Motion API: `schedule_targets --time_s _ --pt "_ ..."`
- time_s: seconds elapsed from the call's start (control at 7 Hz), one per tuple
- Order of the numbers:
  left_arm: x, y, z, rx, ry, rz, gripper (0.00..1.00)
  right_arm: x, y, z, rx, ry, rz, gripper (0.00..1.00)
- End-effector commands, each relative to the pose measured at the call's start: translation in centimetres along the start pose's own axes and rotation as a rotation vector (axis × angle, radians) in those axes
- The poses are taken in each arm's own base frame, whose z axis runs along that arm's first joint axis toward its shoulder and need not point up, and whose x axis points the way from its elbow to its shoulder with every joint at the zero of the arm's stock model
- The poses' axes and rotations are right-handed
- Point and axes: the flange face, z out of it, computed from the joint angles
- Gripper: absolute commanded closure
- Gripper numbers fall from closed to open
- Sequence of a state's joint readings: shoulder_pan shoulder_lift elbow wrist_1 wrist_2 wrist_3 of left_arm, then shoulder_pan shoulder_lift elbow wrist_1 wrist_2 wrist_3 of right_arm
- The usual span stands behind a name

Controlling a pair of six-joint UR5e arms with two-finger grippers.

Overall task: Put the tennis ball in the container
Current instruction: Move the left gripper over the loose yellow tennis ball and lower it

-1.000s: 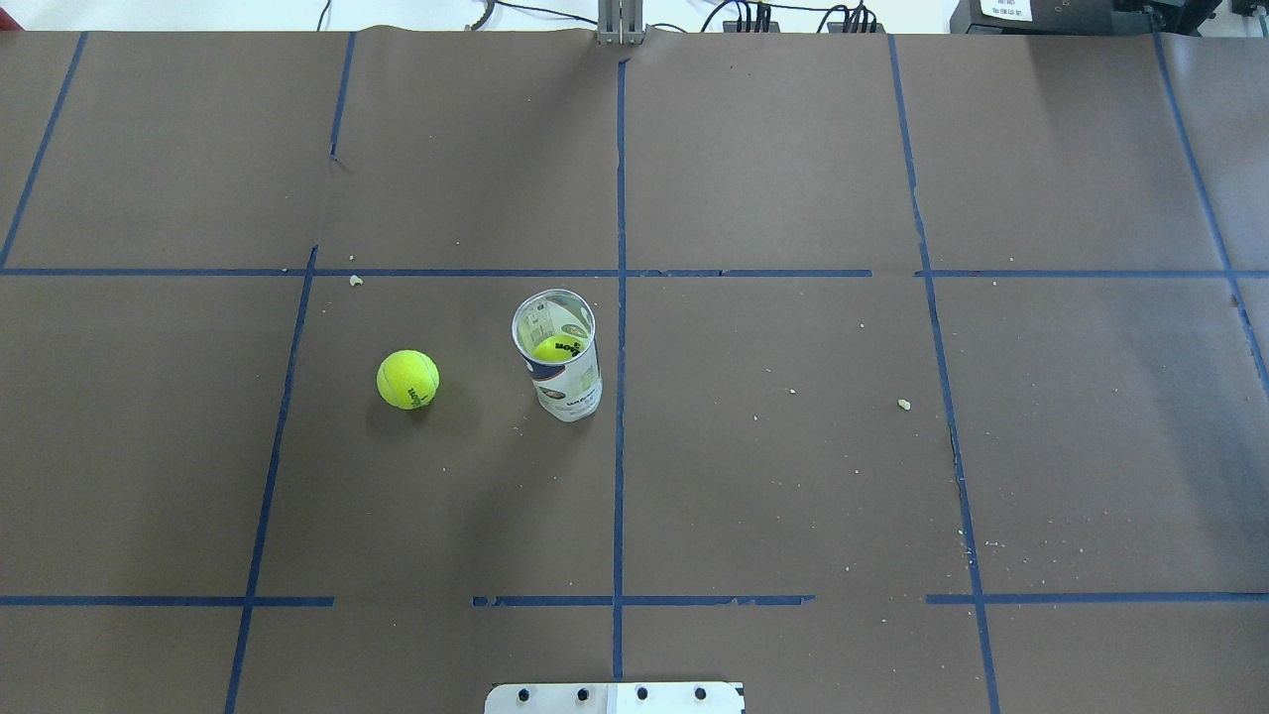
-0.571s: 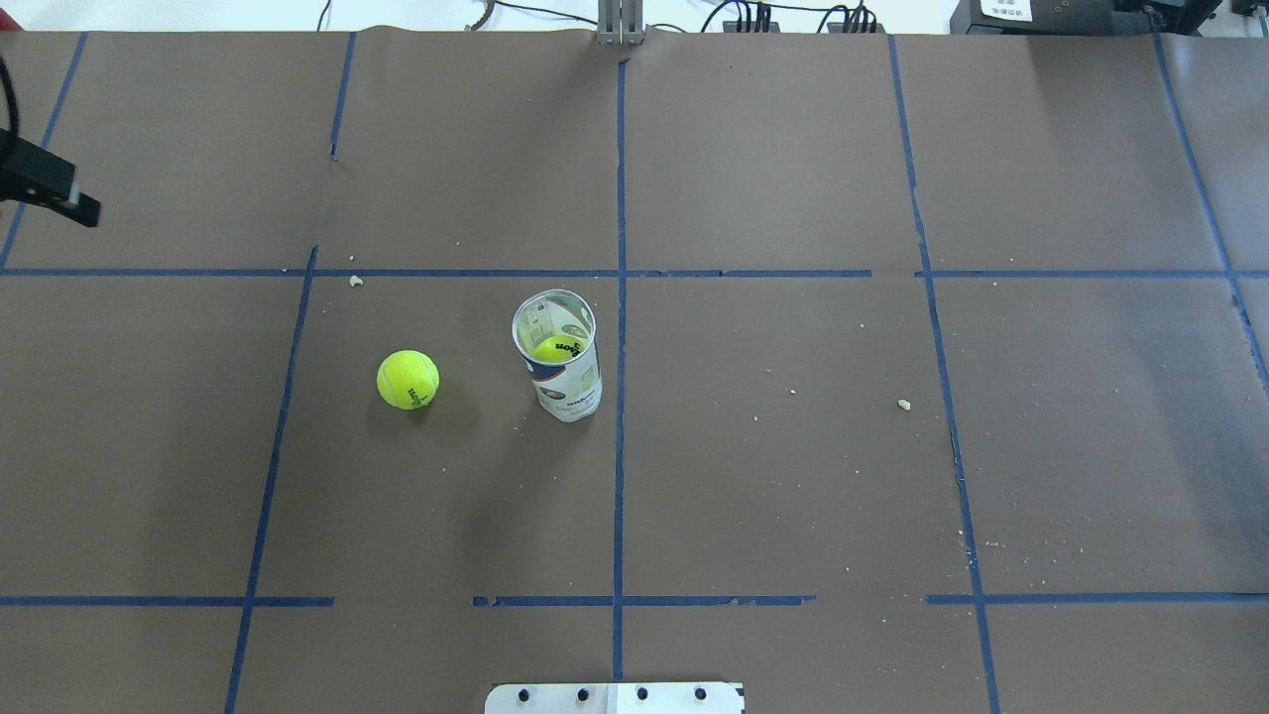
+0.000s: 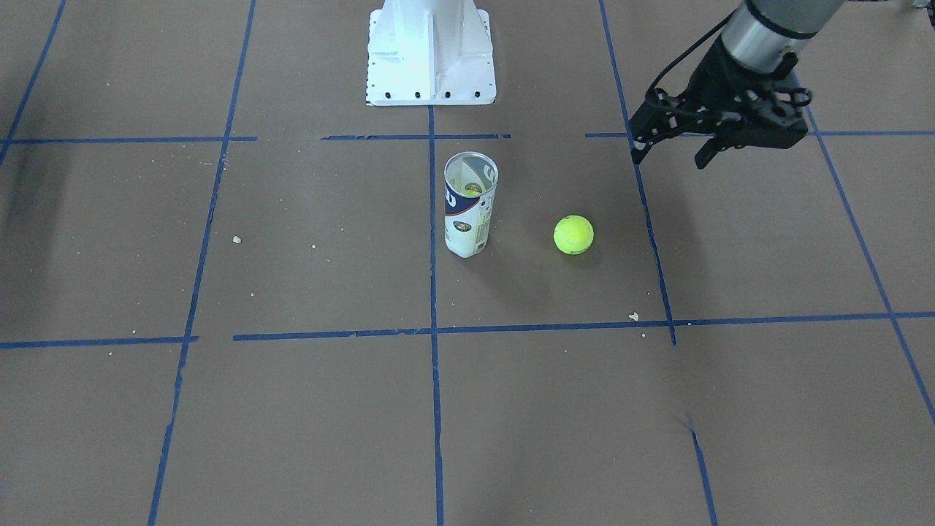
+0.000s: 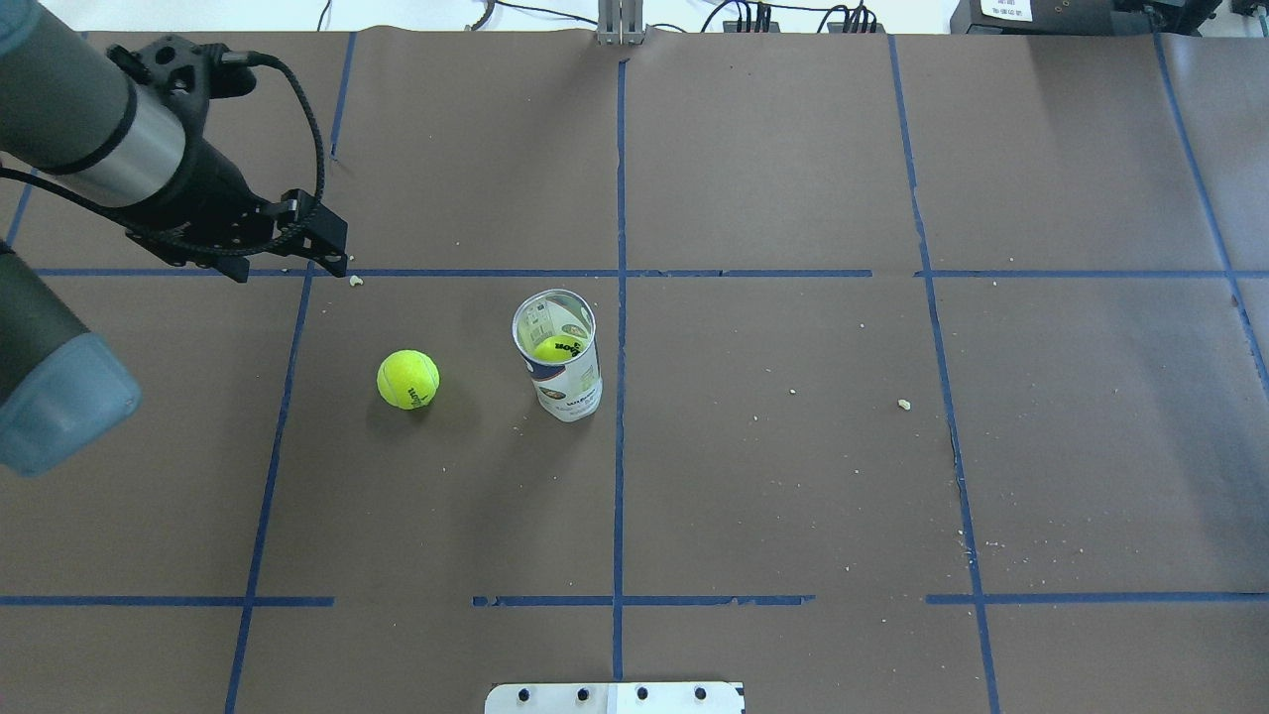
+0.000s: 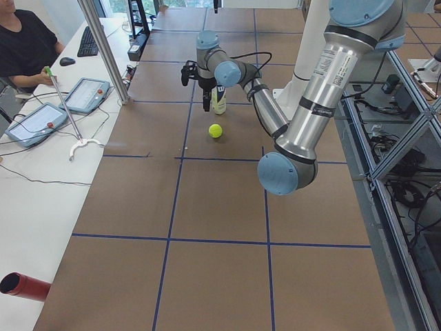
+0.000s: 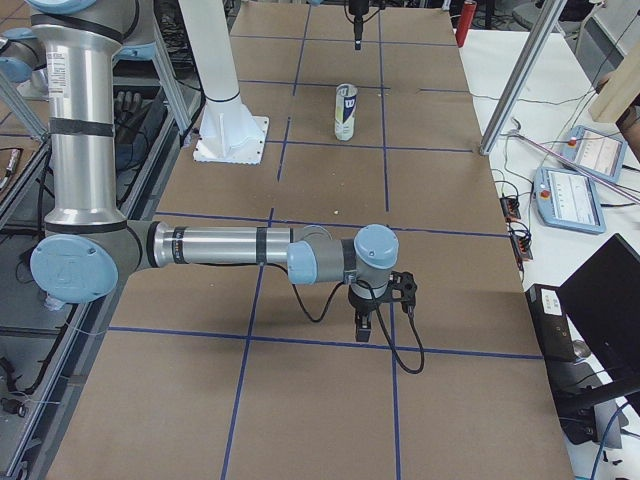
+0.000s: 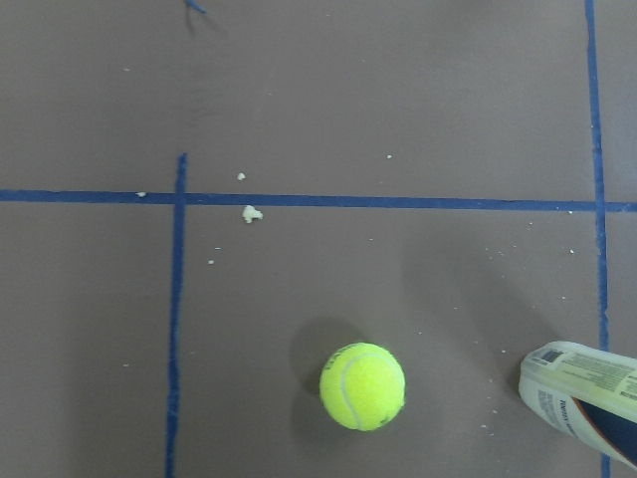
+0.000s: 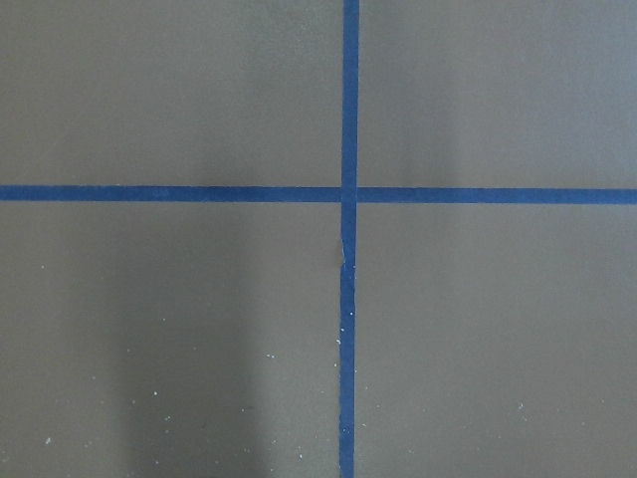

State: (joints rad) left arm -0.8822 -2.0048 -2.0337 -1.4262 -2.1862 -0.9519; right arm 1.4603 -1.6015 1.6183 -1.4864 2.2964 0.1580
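Approach step, by appearance: left gripper (image 3: 668,159), jaws open, hovers well apart from the container (image 3: 470,204), tennis ball (image 3: 573,234) lying near it; next, descend astride the ball.

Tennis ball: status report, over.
Left gripper open, empty, short of tennis ball. Ball loose beside upright container. Right gripper far off, open, empty. Nothing in between.
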Motion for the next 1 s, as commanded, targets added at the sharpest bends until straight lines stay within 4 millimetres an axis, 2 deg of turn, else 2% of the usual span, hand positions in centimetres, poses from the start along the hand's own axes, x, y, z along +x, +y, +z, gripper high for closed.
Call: schedule_targets --time_s 0.0,0.14,0.29,0.57,0.86 --pt "1.0 -0.8 3.5 0.007 -0.003 0.029 0.0 0.0 0.0 0.0 0.0 0.0 0.0 0.0" --pt "2.0 0.4 8.2 -0.009 -0.058 0.053 0.0 -0.1 0.0 0.0 -0.001 0.0 -0.001 0.0" --pt "2.6 1.4 10.8 -0.008 -0.072 0.039 0.0 0.0 0.0 0.0 0.0 0.0 0.0 0.0" --pt "2.3 1.3 14.2 -0.006 -0.084 0.014 0.0 0.0 0.0 0.0 0.0 0.0 0.0 0.0" --pt "2.5 2.2 16.5 -0.018 -0.117 0.024 0.0 0.0 0.0 0.0 0.0 0.0 0.0 0.0"
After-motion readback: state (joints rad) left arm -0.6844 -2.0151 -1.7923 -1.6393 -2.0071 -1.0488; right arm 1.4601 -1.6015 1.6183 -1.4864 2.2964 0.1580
